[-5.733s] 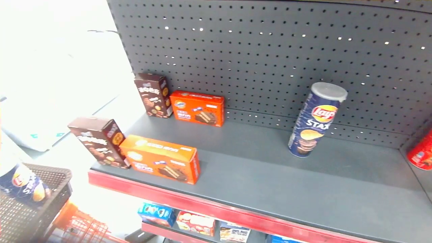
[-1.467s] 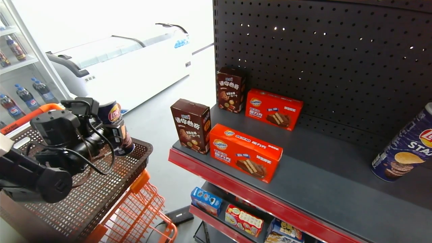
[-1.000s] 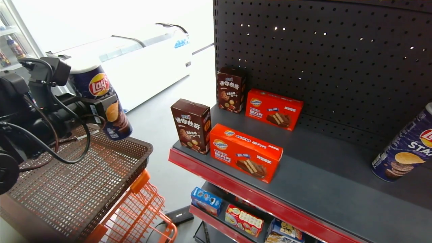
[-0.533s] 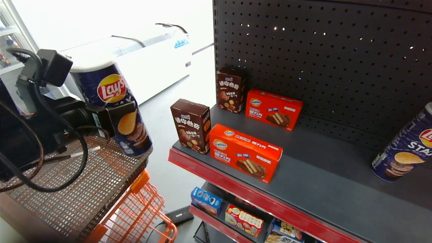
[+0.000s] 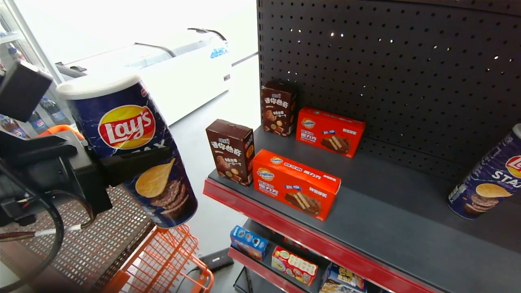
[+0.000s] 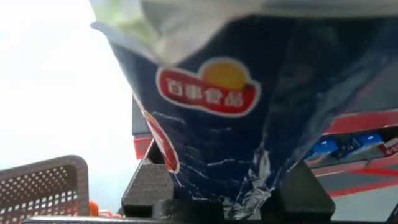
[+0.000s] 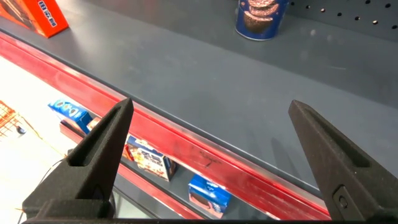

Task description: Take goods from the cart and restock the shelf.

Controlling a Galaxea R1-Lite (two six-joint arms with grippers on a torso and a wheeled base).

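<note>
While the left claw (image 5: 136, 160) clamps its middle, the chips can (image 5: 122, 122) hangs nearly upright — lid on top.

Glossy chip can (image 5: 122, 122), matt metal shelf (image 5: 386, 219), plastic mesh basket (image 5: 106, 240)

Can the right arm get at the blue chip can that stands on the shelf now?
Probably yes. The right tool is open and faces the blue chip can across bare shelf; nothing stands between them.
</note>
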